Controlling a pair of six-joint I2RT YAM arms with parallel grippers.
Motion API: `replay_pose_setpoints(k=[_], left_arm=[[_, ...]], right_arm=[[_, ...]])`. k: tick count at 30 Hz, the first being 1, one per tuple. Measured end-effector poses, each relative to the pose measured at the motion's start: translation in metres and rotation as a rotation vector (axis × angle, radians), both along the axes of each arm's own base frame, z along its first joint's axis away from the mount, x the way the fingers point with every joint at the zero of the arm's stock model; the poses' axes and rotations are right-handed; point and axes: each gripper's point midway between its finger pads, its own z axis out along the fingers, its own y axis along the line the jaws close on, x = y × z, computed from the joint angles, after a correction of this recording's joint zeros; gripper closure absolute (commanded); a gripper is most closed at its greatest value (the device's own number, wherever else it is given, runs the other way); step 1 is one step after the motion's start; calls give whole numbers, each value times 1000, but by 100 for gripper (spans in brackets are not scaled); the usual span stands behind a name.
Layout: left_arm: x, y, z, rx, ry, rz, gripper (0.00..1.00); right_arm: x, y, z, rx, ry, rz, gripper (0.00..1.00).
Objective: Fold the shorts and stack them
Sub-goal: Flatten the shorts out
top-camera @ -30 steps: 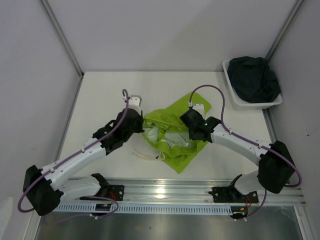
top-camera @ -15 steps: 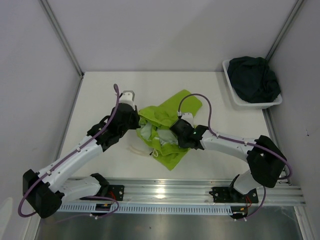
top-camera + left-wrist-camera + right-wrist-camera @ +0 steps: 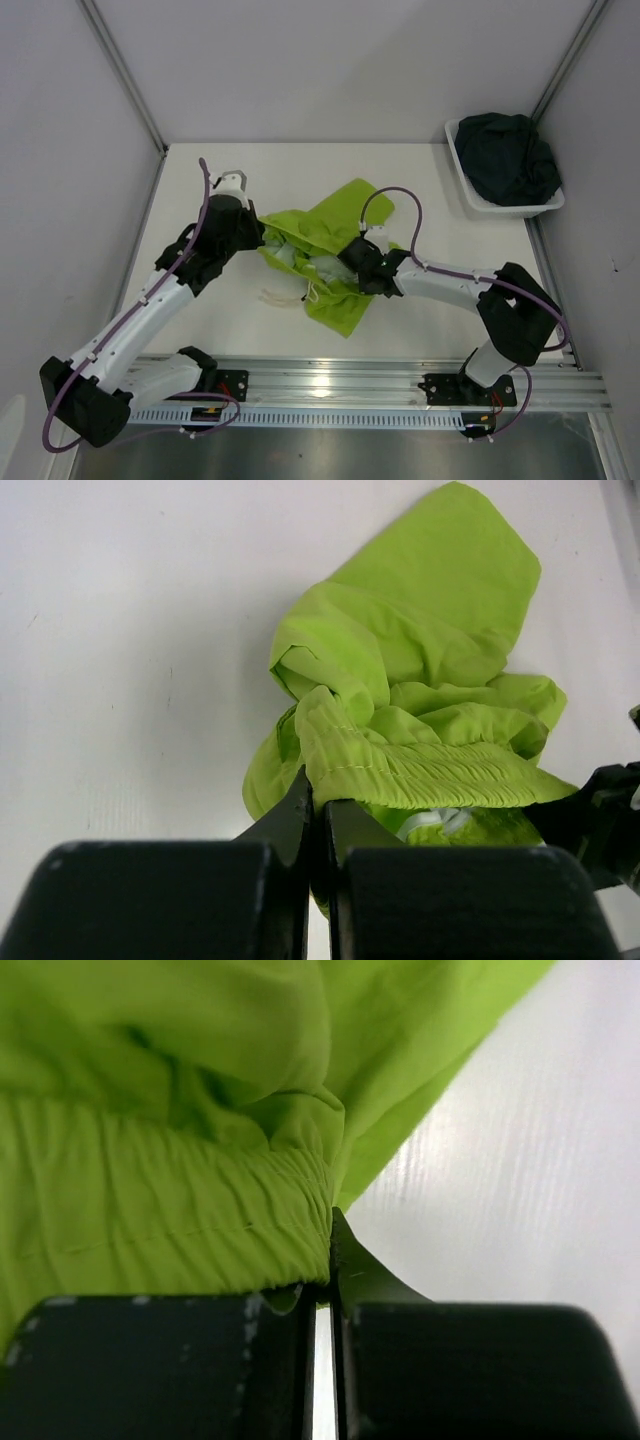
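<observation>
- Lime green shorts (image 3: 345, 205): bunched mid-surface, unfolded. Your left gripper (image 3: 315, 792) and right gripper (image 3: 330, 1225) are each clamped on the waistband.
- Navy shorts (image 3: 505, 155): heaped in the white basket (image 3: 462, 175), untouched.
- Progress: nothing is folded or stacked. You have both pairs left.

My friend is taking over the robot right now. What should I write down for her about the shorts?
Left gripper: jaws shut on the waistband of the lime green shorts.
Right gripper: jaws shut on the same waistband, further along.
The lime green shorts lie crumpled on the table between the arms, not folded.
Dark shorts: bunched in the white basket at the far right corner.
Done: nothing folded or stacked yet.
Left: spread and fold the green pair, fetch and fold the dark pair, stack them.
</observation>
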Motion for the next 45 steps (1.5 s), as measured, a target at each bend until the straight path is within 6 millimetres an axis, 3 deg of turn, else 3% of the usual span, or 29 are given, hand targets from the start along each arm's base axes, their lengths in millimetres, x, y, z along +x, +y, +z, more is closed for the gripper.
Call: replay_pose_setpoints(k=[5, 8, 11, 14, 16, 18, 20, 24, 27, 30, 34, 37, 40, 42, 45], left_arm=[[-2, 2, 23, -24, -10, -12, 100], [-1, 6, 58, -42, -49, -5, 100], [7, 12, 114, -70, -130, 20, 100], [10, 17, 186, -112, -250, 30, 100], [0, 22, 242, -155, -361, 28, 100], [-17, 29, 281, -192, -445, 24, 100], [-35, 36, 303, -221, -499, 15, 100], [-88, 47, 329, -281, -589, -46, 100], [-122, 53, 341, -315, -644, -98, 100], [-153, 62, 351, -337, -690, -128, 100], [-164, 65, 363, -343, -711, -137, 100], [-144, 57, 358, -327, -670, -133, 100], [-103, 42, 332, -286, -574, -108, 100], [-67, 32, 298, -238, -473, -75, 100], [-16, 20, 231, -161, -308, -34, 100]], right_arm=[[17, -17, 33, 24, -52, -50, 100], [36, -18, 87, 46, -128, -51, 100], [60, -13, 168, 95, -246, -39, 100], [72, -10, 262, 183, -403, -16, 100], [62, -17, 320, 250, -495, 9, 100], [43, -23, 374, 334, -581, 48, 100], [13, -27, 419, 433, -635, 113, 100], [-45, -31, 469, 606, -653, 271, 100], [-80, -28, 478, 693, -608, 391, 100], [-101, -25, 476, 740, -553, 469, 100], [-109, -24, 478, 758, -529, 492, 100], [-97, -25, 476, 724, -542, 445, 100], [-63, -28, 455, 621, -533, 340, 100], [-31, -35, 434, 559, -512, 258, 100], [31, -52, 376, 477, -412, 116, 100]])
